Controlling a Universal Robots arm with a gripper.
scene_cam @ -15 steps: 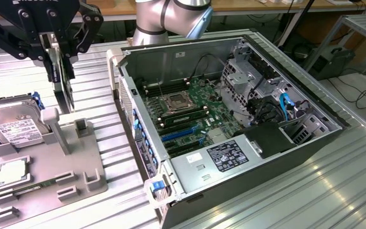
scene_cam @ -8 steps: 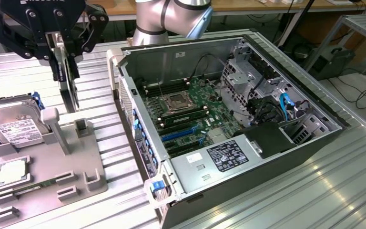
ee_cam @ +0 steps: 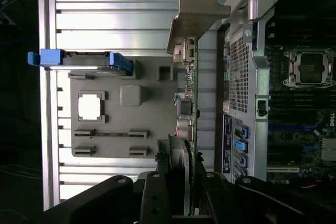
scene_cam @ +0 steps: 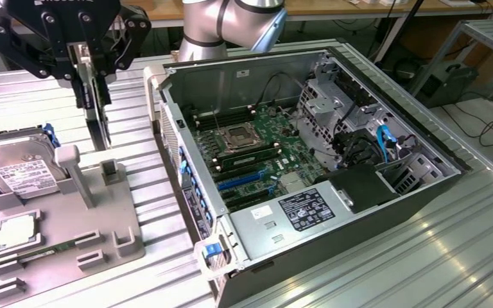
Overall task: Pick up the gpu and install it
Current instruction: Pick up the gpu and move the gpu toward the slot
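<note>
The gpu [scene_cam: 99,119] hangs edge-on in the air, held upright above the grey fixture [scene_cam: 101,221] at the exterior view's left, beside the open computer case [scene_cam: 315,160]. My black gripper [scene_cam: 90,67] is shut on its upper end. In the wrist view the gpu [ee_cam: 190,95] shows as a thin green board with its silver bracket [ee_cam: 197,9] at the far end, running out from between the gripper [ee_cam: 182,184] fingers. It hovers between the fixture [ee_cam: 152,145] and the case wall [ee_cam: 239,72]. The blue slots [scene_cam: 242,179] on the motherboard lie uncovered.
A silver hard drive [scene_cam: 20,170] with a white label and blue rails stands in the fixture, a square processor chip [scene_cam: 20,231] lies in front of it. The case holds a CPU socket [scene_cam: 236,136], cables and a power supply [scene_cam: 302,212]. A ribbed metal table [scene_cam: 418,256] surrounds everything.
</note>
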